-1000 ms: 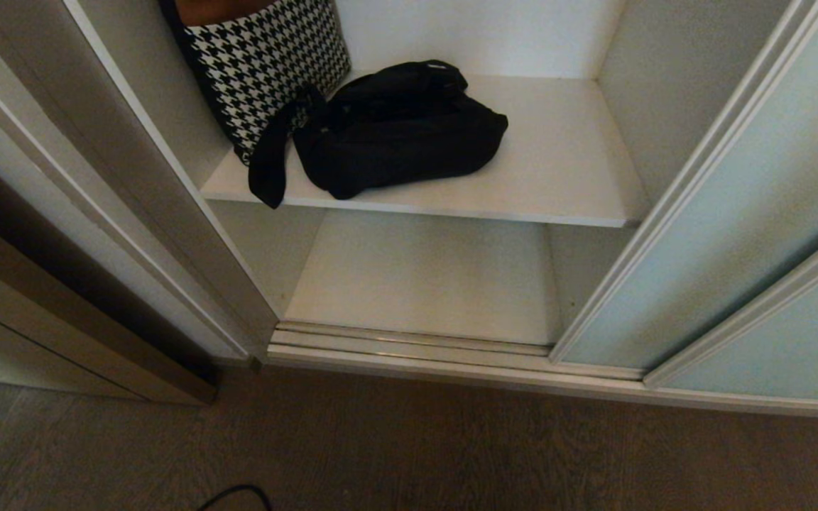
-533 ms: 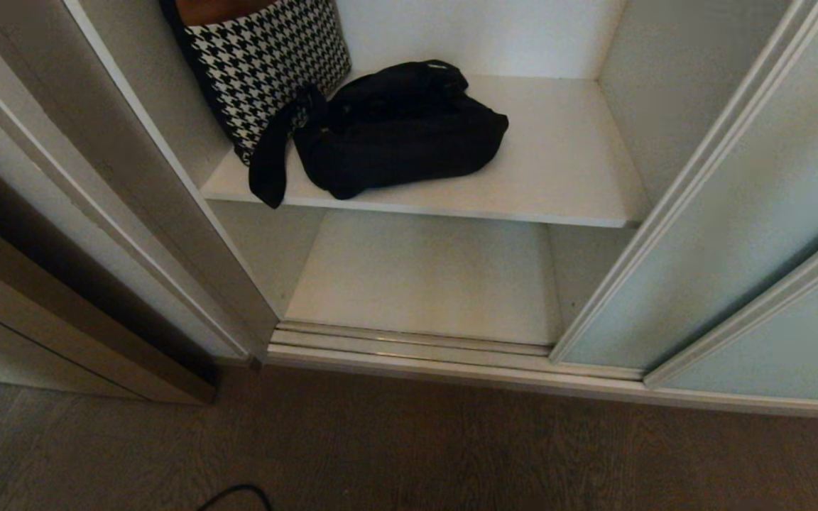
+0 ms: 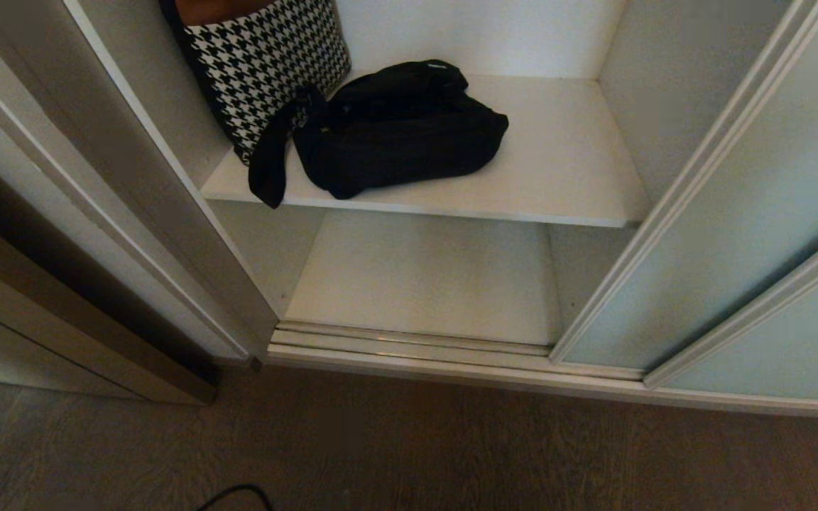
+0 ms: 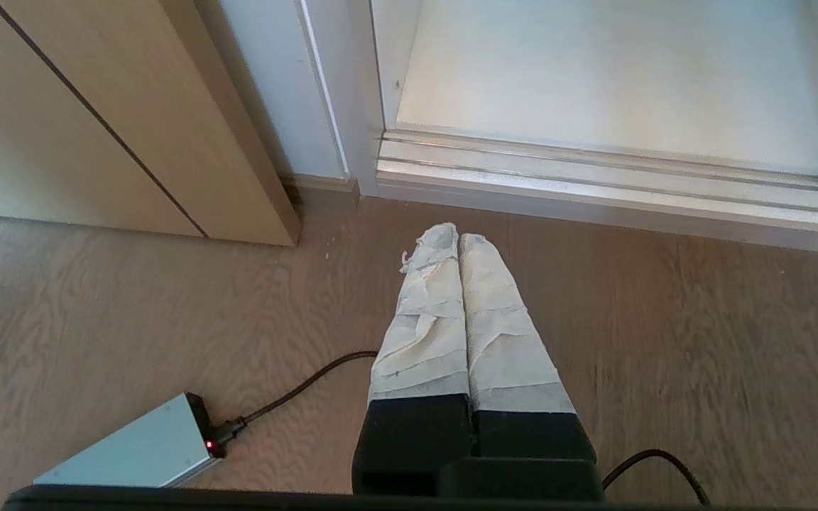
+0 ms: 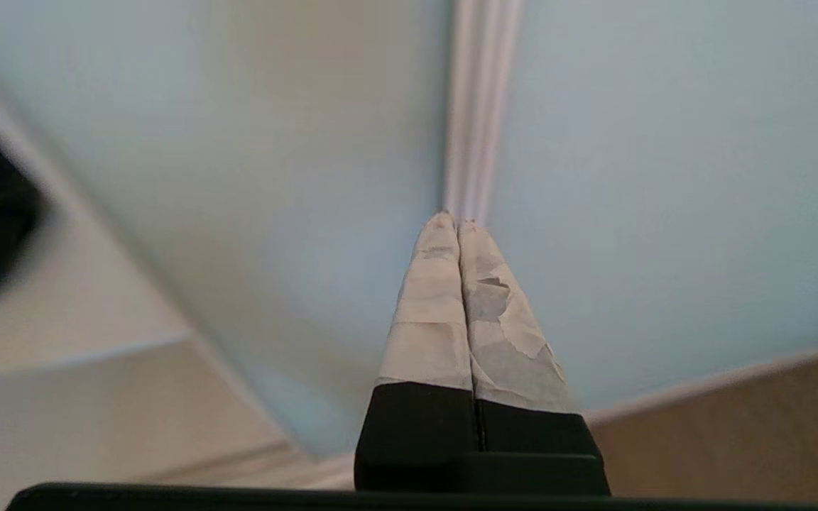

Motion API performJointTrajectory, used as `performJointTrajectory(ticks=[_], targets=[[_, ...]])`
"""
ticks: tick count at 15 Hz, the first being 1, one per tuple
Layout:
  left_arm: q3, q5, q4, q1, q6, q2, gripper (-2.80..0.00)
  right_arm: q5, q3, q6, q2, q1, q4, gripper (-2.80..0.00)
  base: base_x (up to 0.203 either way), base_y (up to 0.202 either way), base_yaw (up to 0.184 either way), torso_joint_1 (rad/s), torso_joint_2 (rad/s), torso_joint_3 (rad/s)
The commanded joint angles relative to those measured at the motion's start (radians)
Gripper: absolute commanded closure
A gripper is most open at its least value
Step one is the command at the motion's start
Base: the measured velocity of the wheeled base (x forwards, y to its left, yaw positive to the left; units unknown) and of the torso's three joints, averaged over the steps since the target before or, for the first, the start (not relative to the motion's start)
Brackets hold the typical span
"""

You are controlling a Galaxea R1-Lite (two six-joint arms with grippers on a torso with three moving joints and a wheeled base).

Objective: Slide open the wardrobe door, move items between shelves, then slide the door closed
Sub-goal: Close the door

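Sliding wardrobe door [image 3: 728,234], frosted pale blue-green glass in cream frame, stands pushed to the right, so the left part of the wardrobe is open. Upper shelf [image 3: 558,170] and lower shelf [image 3: 423,277] show in the opening, white boards between white side walls. Wood floor [image 3: 409,454] near side, metal door track [image 3: 409,348] along the wardrobe front. Houndstooth bag [image 3: 267,64] stands far left on the upper shelf. Black bag [image 3: 395,135] lies on the upper shelf just right of it, touching it, strap [image 3: 270,160] drooping over the shelf's front edge. Right tool [image 5: 457,221], taped fingers pressed together, empty, points at the door glass beside a frame strip. Left tool [image 4: 457,238], fingers pressed together, empty, hangs over the floor near the track. Grey box [image 4: 132,447] with cable lies on the floor.
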Motion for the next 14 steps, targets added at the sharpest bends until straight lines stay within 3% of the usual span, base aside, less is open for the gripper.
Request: performJointTrajectory(ticks=[1,3,7,14], targets=[[0.0,0.0,-0.001,0.0,0.0,0.002,0.0,0.007,0.022,0.05,0.04,-0.007,-0.06,0.0,0.0,0.0,0.0,0.0,0.0,0.0],[0.0,0.0,-0.001,0.0,0.0,0.002,0.0,0.035,0.039,0.073,0.062,-0.012,-0.114,0.0,0.0,0.0,0.0,0.0,0.0,0.0],[0.0,0.0,-0.001,0.0,0.0,0.002,0.0,0.048,0.046,0.147,0.125,-0.101,-0.25,0.0,0.0,0.0,0.0,0.0,0.0,0.0],[0.0,0.0,-0.001,0.0,0.0,0.002,0.0,0.103,0.079,0.149,0.186,-0.131,-0.31,0.0,0.0,0.0,0.0,0.0,0.0,0.0]])
